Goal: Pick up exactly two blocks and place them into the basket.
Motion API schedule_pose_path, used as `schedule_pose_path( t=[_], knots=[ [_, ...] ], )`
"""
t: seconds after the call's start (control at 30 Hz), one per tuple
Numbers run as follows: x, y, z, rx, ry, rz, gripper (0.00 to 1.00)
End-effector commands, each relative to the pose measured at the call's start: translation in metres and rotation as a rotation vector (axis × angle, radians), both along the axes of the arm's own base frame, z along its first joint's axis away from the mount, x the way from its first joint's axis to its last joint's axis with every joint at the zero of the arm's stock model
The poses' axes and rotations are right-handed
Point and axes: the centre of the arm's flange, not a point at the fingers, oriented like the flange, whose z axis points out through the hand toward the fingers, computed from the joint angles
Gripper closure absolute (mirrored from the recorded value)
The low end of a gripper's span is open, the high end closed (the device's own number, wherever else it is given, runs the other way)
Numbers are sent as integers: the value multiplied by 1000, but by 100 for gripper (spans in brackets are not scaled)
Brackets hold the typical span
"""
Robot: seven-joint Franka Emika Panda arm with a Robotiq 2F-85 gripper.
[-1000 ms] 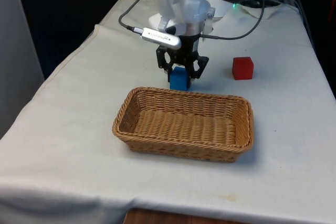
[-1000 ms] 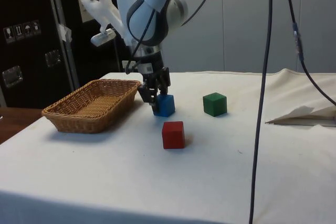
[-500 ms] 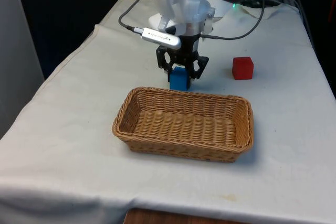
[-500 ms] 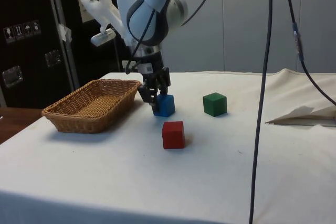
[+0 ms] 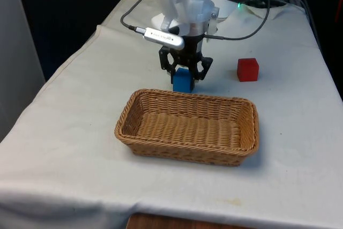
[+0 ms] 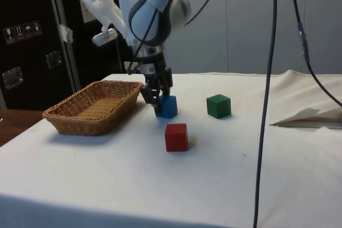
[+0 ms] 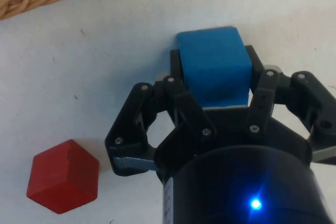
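Blue block (image 6: 168, 106) between jaws beside basket (image 6: 91, 106)

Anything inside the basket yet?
Nothing shows in the basket; its near inner wall is hidden behind the rim. The blue block sits outside, between the jaws.

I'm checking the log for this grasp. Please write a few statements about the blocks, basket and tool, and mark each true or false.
1. The tool is shut on the blue block. True.
2. The basket already holds a block. False: it holds none.
3. The red block lies on the cloth, apart from the tool. True.
4. The green block sits on top of the red block. False: it stands alone on the cloth, farther back in the side view.
5. The blue block is inside the basket. False: it is just outside the rim.
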Motion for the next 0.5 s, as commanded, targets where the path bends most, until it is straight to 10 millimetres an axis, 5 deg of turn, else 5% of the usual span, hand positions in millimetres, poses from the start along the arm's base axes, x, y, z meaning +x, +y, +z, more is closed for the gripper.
schedule_pose_path(
  t=[0.0, 0.47],
  knots=[
    [-1, 0, 6, -1, 2, 0, 97],
    [10, 14, 51, 10, -22, 5, 97]
  ],
)
